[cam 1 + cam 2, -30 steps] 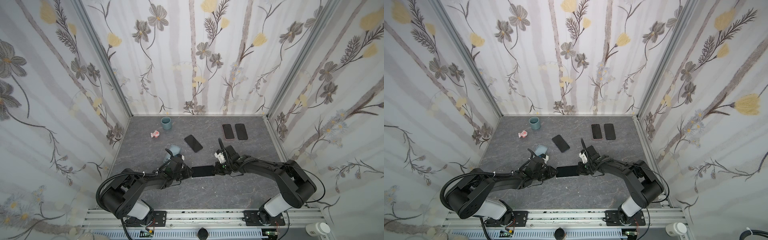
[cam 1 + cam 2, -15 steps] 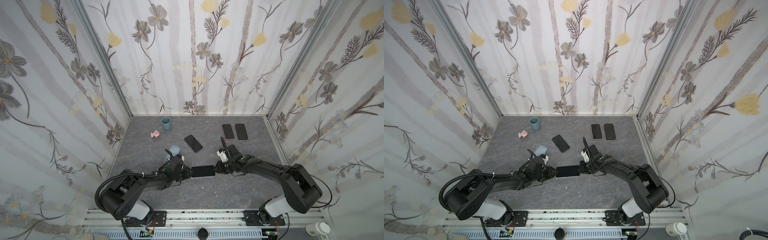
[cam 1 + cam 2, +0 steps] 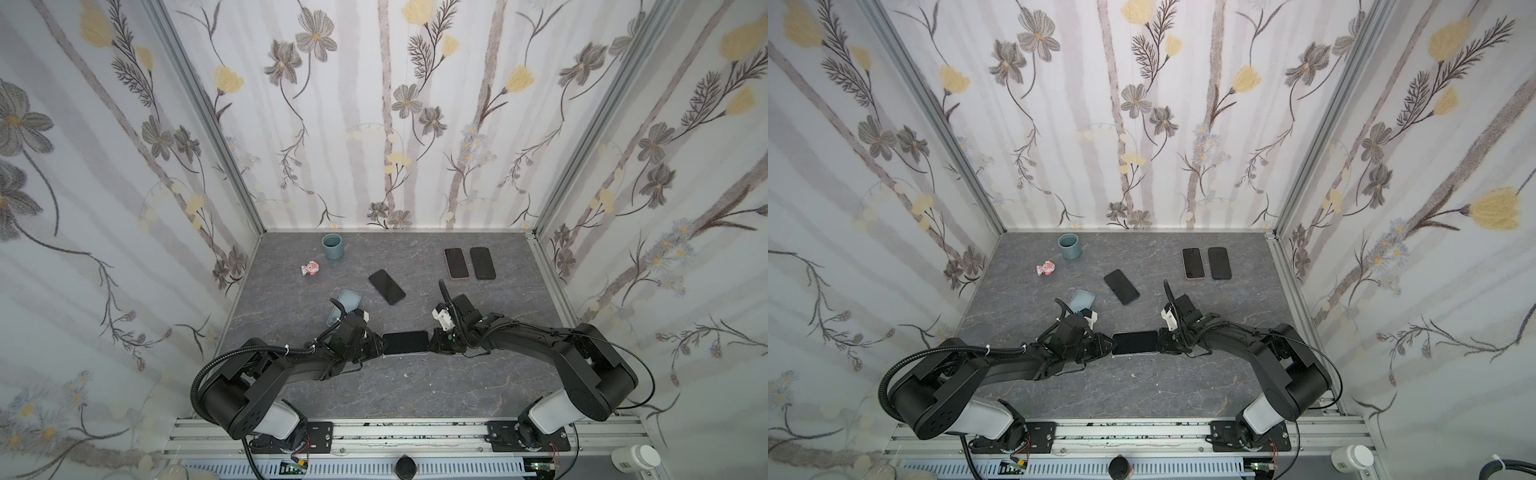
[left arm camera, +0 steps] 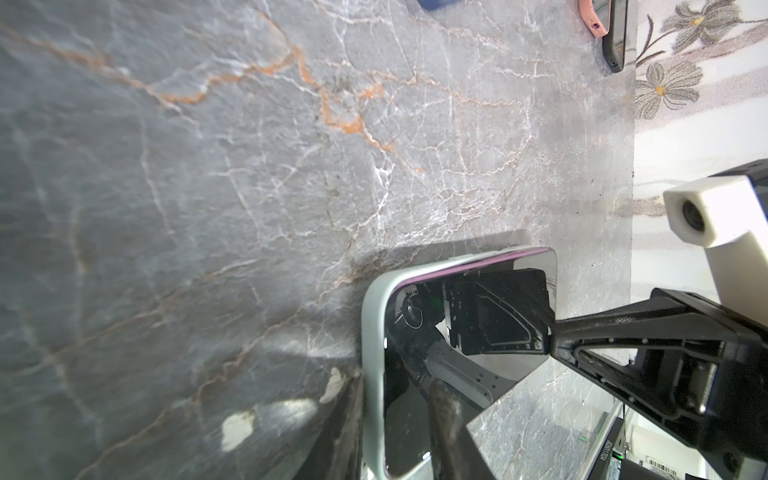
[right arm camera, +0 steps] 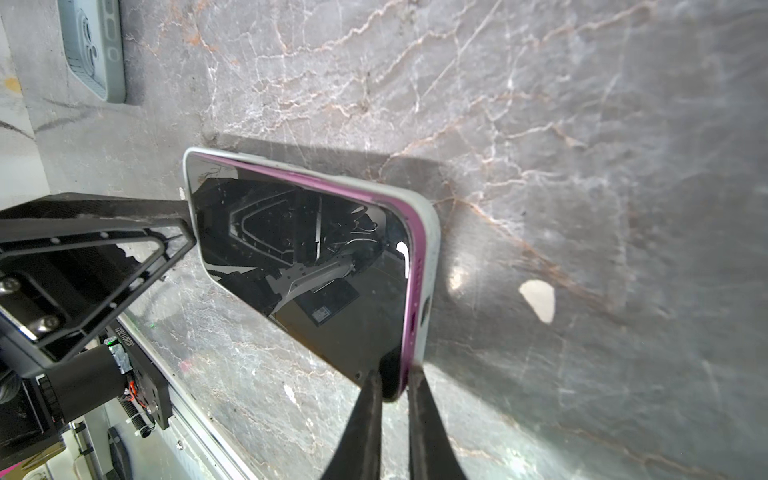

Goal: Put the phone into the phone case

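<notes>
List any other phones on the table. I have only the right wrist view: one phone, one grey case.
Observer: Three, besides the phone between the arms: a black phone lies diagonally mid-table, two more side by side at back right.
Operator: Describe those two.
Observer: The inner phone wears a pink case; the outer phone looks dark all over.
Operator: Name anything else back there.
Observer: A blue mug stands upright at back left, a small pink-and-white item near it, apart.

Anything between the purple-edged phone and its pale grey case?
Nothing visible. The purple-edged black phone already sits in the pale grey case, purple side showing above the rim along one long edge; left hand and right hand pinch its ends.
</notes>
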`<state>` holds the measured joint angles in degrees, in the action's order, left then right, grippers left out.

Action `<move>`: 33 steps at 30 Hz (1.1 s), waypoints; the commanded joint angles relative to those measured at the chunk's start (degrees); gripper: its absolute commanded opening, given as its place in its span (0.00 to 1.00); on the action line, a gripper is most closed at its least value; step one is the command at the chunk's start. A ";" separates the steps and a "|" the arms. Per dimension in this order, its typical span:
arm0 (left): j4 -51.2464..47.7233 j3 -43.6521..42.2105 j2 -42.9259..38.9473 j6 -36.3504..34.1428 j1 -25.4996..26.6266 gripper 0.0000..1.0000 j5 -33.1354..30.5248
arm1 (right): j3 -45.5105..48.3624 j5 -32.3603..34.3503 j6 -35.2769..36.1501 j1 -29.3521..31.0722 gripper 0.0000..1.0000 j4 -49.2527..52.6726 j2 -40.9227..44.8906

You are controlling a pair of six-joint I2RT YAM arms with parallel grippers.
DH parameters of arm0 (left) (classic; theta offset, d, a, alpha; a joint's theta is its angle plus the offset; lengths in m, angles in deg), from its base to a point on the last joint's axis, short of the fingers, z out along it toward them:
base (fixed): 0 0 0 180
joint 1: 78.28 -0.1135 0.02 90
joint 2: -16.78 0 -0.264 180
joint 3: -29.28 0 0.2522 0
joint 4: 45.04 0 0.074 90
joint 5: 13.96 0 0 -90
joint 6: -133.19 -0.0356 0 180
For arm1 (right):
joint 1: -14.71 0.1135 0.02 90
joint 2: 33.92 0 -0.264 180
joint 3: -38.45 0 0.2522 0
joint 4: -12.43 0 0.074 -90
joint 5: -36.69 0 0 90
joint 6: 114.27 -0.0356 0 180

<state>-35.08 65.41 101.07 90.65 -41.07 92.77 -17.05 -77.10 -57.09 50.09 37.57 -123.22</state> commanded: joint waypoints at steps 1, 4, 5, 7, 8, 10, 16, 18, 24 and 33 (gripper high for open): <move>-0.90 -0.14 0.94 1.12 0.42 0.30 1.64 | -0.31 -0.88 -0.19 0.62 0.10 -0.52 -0.87; -0.36 -0.27 1.35 1.40 0.79 0.30 1.90 | -0.32 -0.47 0.06 0.75 0.09 -0.05 -1.18; -0.35 -0.16 1.38 1.49 0.80 0.30 1.89 | -0.43 -0.38 0.21 0.73 0.10 0.17 -1.23; -0.26 -0.17 1.49 1.49 1.00 0.30 1.78 | -0.45 -0.11 0.39 0.66 0.11 0.53 -1.27; -0.26 -0.31 1.53 1.43 0.98 0.30 1.77 | -0.45 -0.01 0.47 0.73 0.11 0.73 -1.33; -0.35 -0.37 1.40 1.42 0.97 0.30 1.41 | -0.85 0.39 0.85 0.67 0.11 1.48 -1.24; -1.49 -0.34 0.74 0.63 0.99 0.30 -0.33 | -3.60 3.10 2.22 0.66 0.12 5.17 -0.40; -1.73 -0.40 0.71 0.39 0.94 0.30 -0.71 | -3.92 3.31 2.62 0.73 0.12 5.71 -0.48; -2.15 -0.38 0.94 0.19 0.99 0.30 -0.78 | -3.92 3.84 3.10 0.79 0.12 6.11 -1.44; -2.03 -0.40 1.14 0.26 1.01 0.30 -0.82 | -3.90 5.93 3.83 1.31 0.11 7.94 -1.76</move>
<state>-33.28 65.26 101.86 91.13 -40.24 91.11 -20.94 -72.92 -54.22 51.09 43.34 -124.46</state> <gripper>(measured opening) 0.297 0.115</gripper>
